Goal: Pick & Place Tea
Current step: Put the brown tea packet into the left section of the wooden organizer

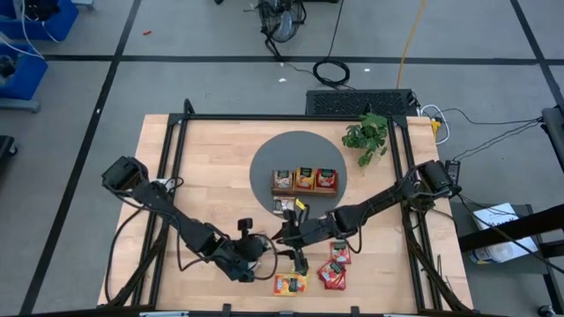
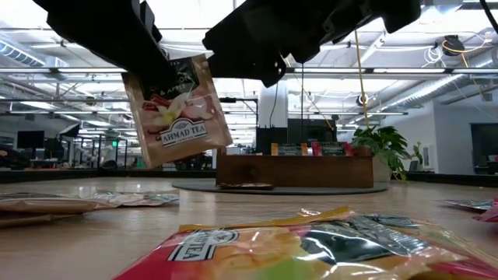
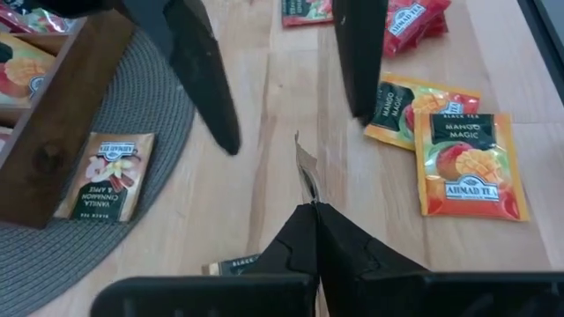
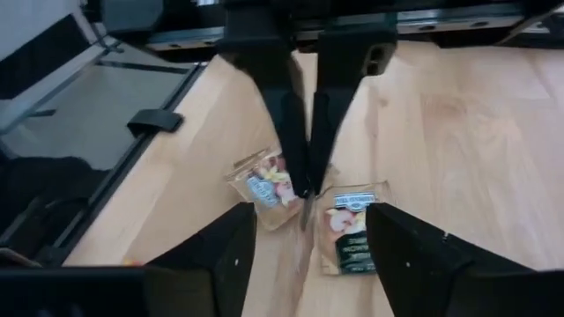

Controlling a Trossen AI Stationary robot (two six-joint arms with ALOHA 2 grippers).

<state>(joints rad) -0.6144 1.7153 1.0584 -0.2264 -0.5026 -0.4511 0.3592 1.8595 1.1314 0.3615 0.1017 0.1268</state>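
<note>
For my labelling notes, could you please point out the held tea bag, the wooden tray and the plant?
held tea bag [image 2: 177,109]: low view, middle of its printed face.
wooden tray [image 2: 296,173]: low view, front wall.
plant [image 1: 367,136]: high view, leaves.

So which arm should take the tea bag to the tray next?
Left. The left hand is shut on the tea bag, held in the air; the right hand beside it is open and empty.
</note>
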